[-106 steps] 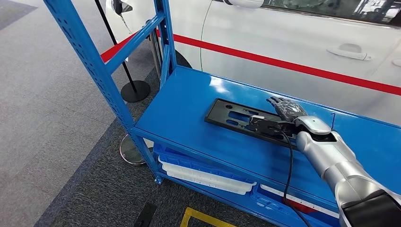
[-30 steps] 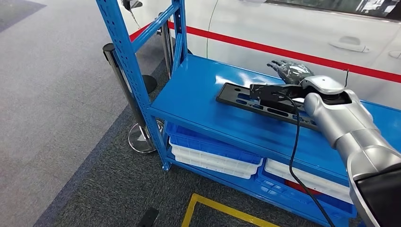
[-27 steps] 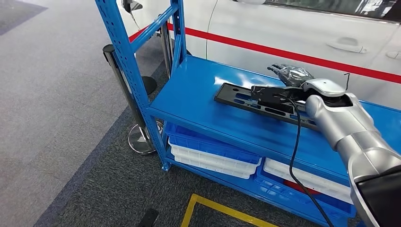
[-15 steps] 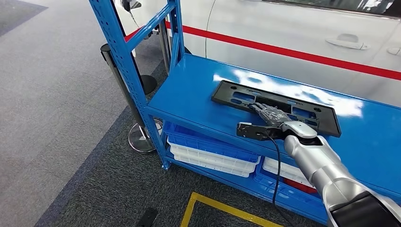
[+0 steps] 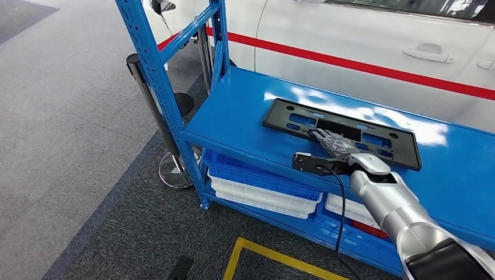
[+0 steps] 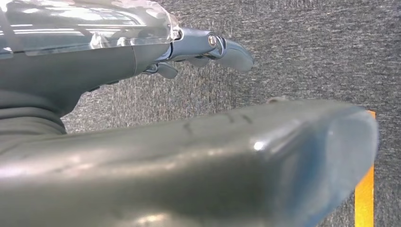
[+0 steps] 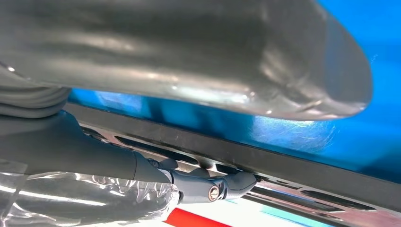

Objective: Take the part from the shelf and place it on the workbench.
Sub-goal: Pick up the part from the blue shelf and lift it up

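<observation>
Blue steel shelf [image 5: 245,125] stands on grey carpet [image 5: 70,128] beside a white car [image 5: 350,35].

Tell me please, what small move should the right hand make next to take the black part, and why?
Probably close the right hand on the near edge of the black part before any lift. The part lies flat on the blue shelf, and the right wrist view shows the fingers touching its edge, yet I cannot tell that they grip it. Lifting without a firm hold might let the part slip.
</observation>
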`<action>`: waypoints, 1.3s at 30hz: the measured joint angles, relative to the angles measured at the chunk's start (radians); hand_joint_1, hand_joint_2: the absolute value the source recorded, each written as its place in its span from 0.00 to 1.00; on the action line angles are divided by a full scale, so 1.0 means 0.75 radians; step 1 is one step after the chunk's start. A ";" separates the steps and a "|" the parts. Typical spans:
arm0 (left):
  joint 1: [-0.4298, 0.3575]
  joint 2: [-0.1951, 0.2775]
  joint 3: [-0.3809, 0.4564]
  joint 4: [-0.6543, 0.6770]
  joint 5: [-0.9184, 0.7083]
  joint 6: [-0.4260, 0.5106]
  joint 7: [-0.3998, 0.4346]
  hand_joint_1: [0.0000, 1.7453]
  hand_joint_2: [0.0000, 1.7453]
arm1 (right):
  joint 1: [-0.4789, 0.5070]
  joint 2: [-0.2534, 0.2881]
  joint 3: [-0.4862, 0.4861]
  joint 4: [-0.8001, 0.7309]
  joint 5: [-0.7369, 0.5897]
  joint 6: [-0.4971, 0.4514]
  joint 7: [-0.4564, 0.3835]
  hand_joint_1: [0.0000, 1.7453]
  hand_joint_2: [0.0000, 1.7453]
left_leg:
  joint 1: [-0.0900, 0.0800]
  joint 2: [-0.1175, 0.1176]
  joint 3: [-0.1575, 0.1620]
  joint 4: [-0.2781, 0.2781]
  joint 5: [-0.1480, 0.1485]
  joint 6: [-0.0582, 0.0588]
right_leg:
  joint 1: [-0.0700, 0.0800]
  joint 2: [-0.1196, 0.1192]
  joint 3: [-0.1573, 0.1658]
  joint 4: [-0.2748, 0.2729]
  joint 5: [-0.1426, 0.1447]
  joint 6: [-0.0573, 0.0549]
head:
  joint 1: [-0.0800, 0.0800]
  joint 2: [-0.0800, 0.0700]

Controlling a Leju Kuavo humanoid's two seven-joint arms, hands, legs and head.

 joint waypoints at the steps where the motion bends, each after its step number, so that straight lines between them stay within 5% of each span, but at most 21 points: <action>1: 0.000 0.000 0.002 0.000 0.000 0.000 0.000 0.00 0.00 | 0.003 0.001 0.000 0.001 0.000 -0.003 -0.001 0.00 0.00 | 0.000 0.000 0.000 0.000 0.000 0.000 | 0.000 0.000 0.000 0.000 0.000 0.000 | 0.000 0.000; 18: 0.001 0.000 0.011 0.000 0.000 -0.003 0.002 0.00 0.00 | 0.007 0.018 -0.003 0.009 -0.046 0.062 -0.015 0.00 0.00 | 0.000 0.000 0.000 0.000 0.000 0.001 | 0.000 0.001 0.001 0.000 0.001 0.002 | 0.000 0.000; 24: -0.004 0.000 0.013 0.000 0.006 -0.011 0.002 0.00 0.00 | 0.000 0.067 -0.046 0.023 -0.150 0.182 -0.025 0.00 0.00 | 0.000 0.001 0.000 0.000 0.001 0.001 | 0.000 0.001 0.000 0.000 0.001 0.002 | 0.000 0.000; 39: 0.004 -0.001 0.076 0.000 0.061 0.005 -0.015 0.00 0.00 | -0.018 0.136 -0.057 0.053 -0.166 0.204 -0.005 0.00 0.00 | 0.000 0.000 -0.004 0.001 0.001 0.001 | -0.001 0.000 -0.003 0.000 0.001 0.002 | 0.000 0.000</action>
